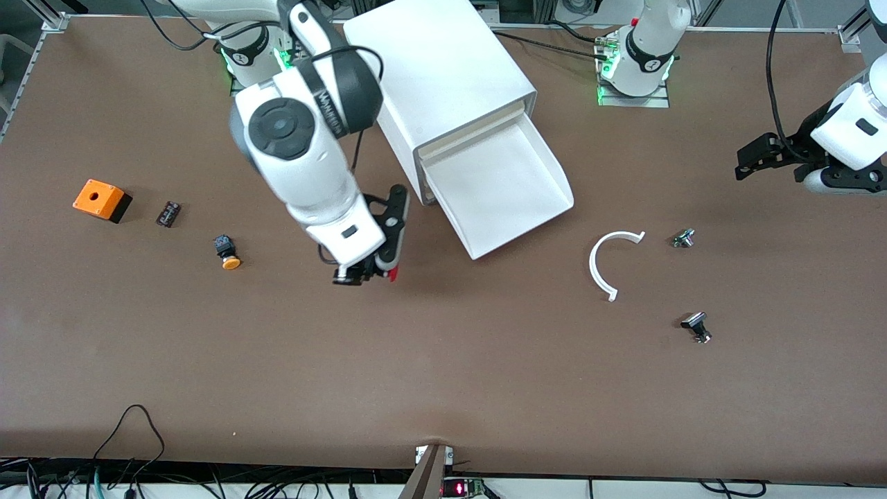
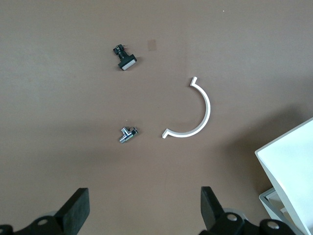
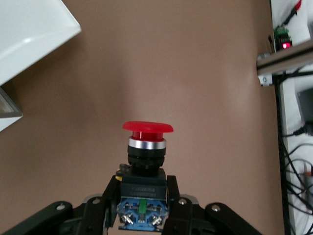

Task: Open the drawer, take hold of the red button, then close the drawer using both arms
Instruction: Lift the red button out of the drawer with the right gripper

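Two arms: front view has right gripper (image 1: 378, 270) up over bare table beside the open drawer (image 1: 509, 187), left gripper (image 1: 766, 156) waiting; left wrist shows its jaws released, nothing betw.; right wrist has jaws clenched on button (image 3: 145, 156), so keep squeeze firm, then shut drawer squarely.

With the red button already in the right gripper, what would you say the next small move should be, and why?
Probably bring the right gripper away from the drawer to set the button down. The right gripper is shut on the button, held over bare table beside the open drawer, and the drawer tray looks empty. The left gripper hangs open near its end of the table, holding nothing.
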`<action>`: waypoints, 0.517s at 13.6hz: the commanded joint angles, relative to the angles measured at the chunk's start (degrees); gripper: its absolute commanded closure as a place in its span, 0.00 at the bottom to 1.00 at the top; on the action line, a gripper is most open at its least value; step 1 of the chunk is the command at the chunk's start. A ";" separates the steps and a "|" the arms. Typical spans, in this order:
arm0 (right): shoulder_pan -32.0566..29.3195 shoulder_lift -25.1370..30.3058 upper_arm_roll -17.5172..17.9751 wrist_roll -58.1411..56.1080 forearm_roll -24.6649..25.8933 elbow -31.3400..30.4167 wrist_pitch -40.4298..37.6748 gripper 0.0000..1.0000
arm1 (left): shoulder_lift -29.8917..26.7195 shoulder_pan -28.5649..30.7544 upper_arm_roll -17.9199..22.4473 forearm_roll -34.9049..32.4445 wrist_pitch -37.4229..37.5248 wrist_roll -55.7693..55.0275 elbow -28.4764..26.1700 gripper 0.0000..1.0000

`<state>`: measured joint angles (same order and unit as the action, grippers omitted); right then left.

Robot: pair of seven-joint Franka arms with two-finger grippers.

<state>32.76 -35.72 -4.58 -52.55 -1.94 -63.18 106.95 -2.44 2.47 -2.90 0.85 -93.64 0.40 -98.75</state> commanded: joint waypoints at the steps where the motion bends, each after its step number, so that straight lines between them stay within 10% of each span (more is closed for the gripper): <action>1: -2.26 0.38 0.80 1.84 -0.78 -2.72 -0.26 0.64 | 0.86 0.17 0.09 0.82 1.70 -0.32 1.89 0.00; 7: -4.90 -1.72 0.80 18.41 -0.61 -6.60 -0.08 0.67 | 2.97 0.43 0.52 0.73 1.70 0.30 3.21 0.00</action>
<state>28.31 -37.27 -4.57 -41.39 -2.04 -69.13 106.83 -1.80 2.49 -2.61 0.85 -93.34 0.40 -98.60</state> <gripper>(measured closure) 0.581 0.000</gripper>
